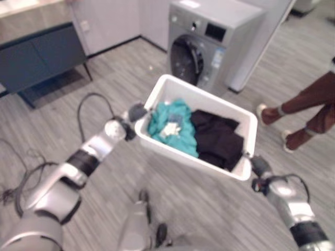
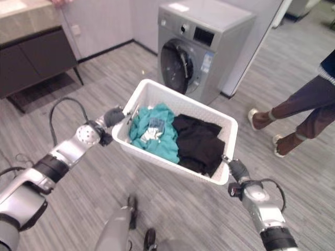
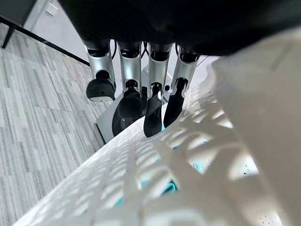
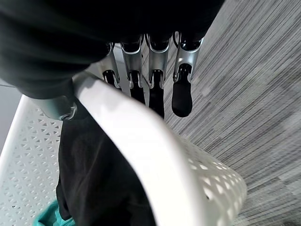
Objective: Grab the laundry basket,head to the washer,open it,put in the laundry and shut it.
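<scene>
Gripping the white laundry basket [image 2: 157,91] rim: left hand [image 1: 137,112], right hand [image 2: 238,170].

One white laundry basket [image 2: 157,93], two garments in it, one teal [image 2: 163,137] and one black [image 2: 199,142], one grey washer [image 2: 201,47], one dark cabinet [image 2: 36,57], two robot hands, left [image 2: 112,117] and right [image 2: 236,170], and one person [image 2: 301,107].

My two eye views look down from my head, facing the washer [image 1: 209,39], and share the white laundry basket [image 1: 172,94] carried above the floor. Each wrist view peers along its own fingers [image 3: 129,80], pressed close against that basket's perforated wall.
</scene>
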Controlling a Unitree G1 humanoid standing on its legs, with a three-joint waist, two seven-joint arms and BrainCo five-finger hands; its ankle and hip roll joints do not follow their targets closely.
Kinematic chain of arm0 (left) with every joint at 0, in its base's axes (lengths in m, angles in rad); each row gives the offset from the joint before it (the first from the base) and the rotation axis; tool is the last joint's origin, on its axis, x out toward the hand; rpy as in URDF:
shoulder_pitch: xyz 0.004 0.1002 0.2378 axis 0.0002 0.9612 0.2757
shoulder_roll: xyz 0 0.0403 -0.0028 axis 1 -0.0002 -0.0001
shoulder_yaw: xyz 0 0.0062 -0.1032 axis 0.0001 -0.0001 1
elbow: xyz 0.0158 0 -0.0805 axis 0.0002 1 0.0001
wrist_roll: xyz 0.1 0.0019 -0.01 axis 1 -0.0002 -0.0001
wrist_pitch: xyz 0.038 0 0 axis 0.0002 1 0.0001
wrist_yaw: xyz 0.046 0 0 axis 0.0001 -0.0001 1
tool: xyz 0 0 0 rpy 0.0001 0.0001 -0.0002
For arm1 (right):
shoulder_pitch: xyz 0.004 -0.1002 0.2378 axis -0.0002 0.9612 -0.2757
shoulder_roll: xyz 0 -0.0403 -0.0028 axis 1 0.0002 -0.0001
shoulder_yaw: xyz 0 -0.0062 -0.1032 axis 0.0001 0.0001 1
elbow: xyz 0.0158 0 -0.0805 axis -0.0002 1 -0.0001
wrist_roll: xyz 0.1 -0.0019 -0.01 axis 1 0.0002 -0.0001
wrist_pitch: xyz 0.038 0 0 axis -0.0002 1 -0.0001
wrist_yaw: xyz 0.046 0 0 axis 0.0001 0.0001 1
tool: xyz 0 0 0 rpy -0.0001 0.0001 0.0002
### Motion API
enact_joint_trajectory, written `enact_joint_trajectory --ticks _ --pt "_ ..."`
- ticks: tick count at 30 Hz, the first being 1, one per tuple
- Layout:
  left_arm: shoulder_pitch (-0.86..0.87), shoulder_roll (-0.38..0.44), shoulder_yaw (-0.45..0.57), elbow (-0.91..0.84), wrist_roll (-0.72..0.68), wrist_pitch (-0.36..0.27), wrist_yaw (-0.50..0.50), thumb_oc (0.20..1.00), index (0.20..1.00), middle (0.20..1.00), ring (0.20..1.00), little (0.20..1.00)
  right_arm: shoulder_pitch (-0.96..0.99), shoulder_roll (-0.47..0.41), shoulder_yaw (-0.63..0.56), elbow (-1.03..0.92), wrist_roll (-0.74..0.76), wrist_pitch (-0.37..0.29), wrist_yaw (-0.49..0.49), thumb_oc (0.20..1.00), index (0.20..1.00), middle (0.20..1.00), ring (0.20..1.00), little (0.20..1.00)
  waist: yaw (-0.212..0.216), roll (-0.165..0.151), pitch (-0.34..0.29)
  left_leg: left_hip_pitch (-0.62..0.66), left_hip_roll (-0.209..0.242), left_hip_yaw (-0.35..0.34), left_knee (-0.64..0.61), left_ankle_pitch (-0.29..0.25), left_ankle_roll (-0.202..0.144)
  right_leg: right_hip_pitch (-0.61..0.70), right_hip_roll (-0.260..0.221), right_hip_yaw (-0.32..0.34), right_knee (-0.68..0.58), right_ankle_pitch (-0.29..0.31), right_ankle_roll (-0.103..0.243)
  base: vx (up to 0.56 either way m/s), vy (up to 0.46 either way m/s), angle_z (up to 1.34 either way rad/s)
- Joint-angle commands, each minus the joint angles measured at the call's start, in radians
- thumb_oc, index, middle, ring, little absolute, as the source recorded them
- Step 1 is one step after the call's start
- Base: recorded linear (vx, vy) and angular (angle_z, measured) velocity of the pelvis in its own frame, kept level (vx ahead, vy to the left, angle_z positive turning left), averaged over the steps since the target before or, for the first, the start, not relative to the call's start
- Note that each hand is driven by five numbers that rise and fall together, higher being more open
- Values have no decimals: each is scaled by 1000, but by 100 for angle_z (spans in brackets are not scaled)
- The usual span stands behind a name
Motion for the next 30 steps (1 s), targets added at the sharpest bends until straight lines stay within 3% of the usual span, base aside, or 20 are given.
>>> enact_joint_trajectory --ticks 1,5,7,8,9,10,11,12,14,15,16,17,18,20,21,23,25,30 --pt "-146 -57 15 -40 -76 -96 22 200 200 200 200 200 -75 -12 -21 -86 39 -130 24 200 200 200 200 200 26 33 -109 65 56 -69 -43 172 -35 49 -84 32 -65 38 -91 314 31 -27" --pt "-143 -76 -24 -47 -63 -100 6 200 200 200 200 200 -97 0 -2 -56 40 -136 26 200 200 200 200 200 26 25 -148 114 51 -73 -28 196 -22 73 -95 49 -35 1 -88 341 70 -40" --pt "-115 -69 -28 -71 -55 -101 -7 200 200 200 200 200 -96 9 -1 -49 40 -135 32 200 200 200 200 200 31 5 -165 127 42 -59 11 163 -7 68 -111 53 35 -3 -74 431 112 -26" --pt "-84 -66 -28 -103 -46 -106 -20 200 200 200 200 200 -96 18 -4 -39 36 -137 39 200 200 200 200 200 34 -15 -174 170 16 -42 48 93 27 53 -137 62 173 54 -26 375 106 1" --pt "-84 -66 -27 -103 -46 -106 -20 200 200 200 200 200 -97 18 -4 -39 36 -137 39 200 200 200 200 200 36 -13 -176 167 20 -41 47 96 26 49 -134 64 173 57 -27 390 142 -23" --pt "-77 -75 -32 -116 -42 -105 -17 200 200 200 200 200 -106 19 -8 -31 22 -134 42 200 200 200 200 200 22 -5 -173 210 17 -45 55 64 52 -15 -144 68 341 146 26 126 68 -24" --pt "-78 -75 -31 -116 -41 -105 -16 200 200 200 200 200 -107 19 -7 -31 22 -134 42 200 200 200 200 200 23 -5 -174 208 17 -43 56 64 52 -21 -144 69 349 144 27 258 118 -42" --pt "-75 -101 -33 -118 -44 -105 -10 200 200 200 200 200 -130 19 -7 -20 6 -135 40 200 200 200 200 200 -4 16 -164 248 23 -49 59 38 75 -89 -146 71 512 217 74 112 55 -43" --pt "-74 -113 -35 -120 -48 -106 -12 200 200 200 200 200 -144 22 -6 -9 7 -137 35 200 200 200 200 200 -13 32 -157 267 29 -53 61 26 83 -134 -150 60 580 214 83 155 71 -14" --pt "-83 -125 -28 -123 -49 -103 -7 200 200 200 200 200 -151 25 -18 -2 6 -132 25 200 200 200 200 200 -23 51 -149 302 31 -63 55 12 88 -195 -199 29 573 171 50 161 58 2" --pt "-83 -125 -28 -123 -49 -102 -7 200 200 200 200 200 -151 25 -19 -2 6 -132 25 200 200 200 200 200 -26 49 -147 305 27 -66 55 11 88 -193 -203 27 577 165 50 205 22 -4" --pt "-87 -138 -24 -128 -49 -101 -15 200 200 200 200 200 -152 26 -26 -2 11 -129 23 200 200 200 200 200 -33 54 -144 317 26 -75 53 -4 84 -213 -238 2 511 132 31 231 -112 5" --pt "-90 -155 -27 -140 -46 -105 -24 200 200 200 200 200 -136 18 -44 -3 20 -133 17 200 200 200 200 200 -44 58 -132 338 18 -111 66 -31 66 -234 -285 4 333 82 0 223 -110 12" --pt "-82 -152 -26 -146 -51 -108 -26 200 200 200 200 200 -128 16 -48 -6 22 -130 19 200 200 200 200 200 -46 60 -135 337 17 -118 68 -34 60 -224 -300 3 264 91 -7 136 -110 39" --pt "-76 -151 -16 -148 -48 -114 -21 200 200 200 200 200 -124 18 -52 -11 24 -136 19 200 200 200 200 200 -50 62 -129 346 23 -127 70 -45 51 -229 -321 15 197 129 2 147 -121 60" --pt "-91 -172 -19 -129 -32 -116 -5 200 200 200 200 200 -99 15 -67 -8 25 -133 20 200 200 200 200 200 -58 50 -132 358 12 -148 70 -60 48 -220 -309 52 160 149 6 174 -123 58" --pt "-110 -195 -23 -99 -27 -117 1 200 200 200 200 200 -111 8 -62 14 17 -135 18 200 200 200 200 200 -43 35 -149 365 20 -133 61 -65 32 -165 -320 3 60 164 19 185 -161 28" --pt "-138 -232 -20 -51 -59 -120 26 200 200 200 200 200 -118 -13 -61 38 32 -144 13 200 200 200 200 200 -44 21 -177 374 39 -169 13 -52 7 -120 -295 -46 -5 159 12 106 -114 14"
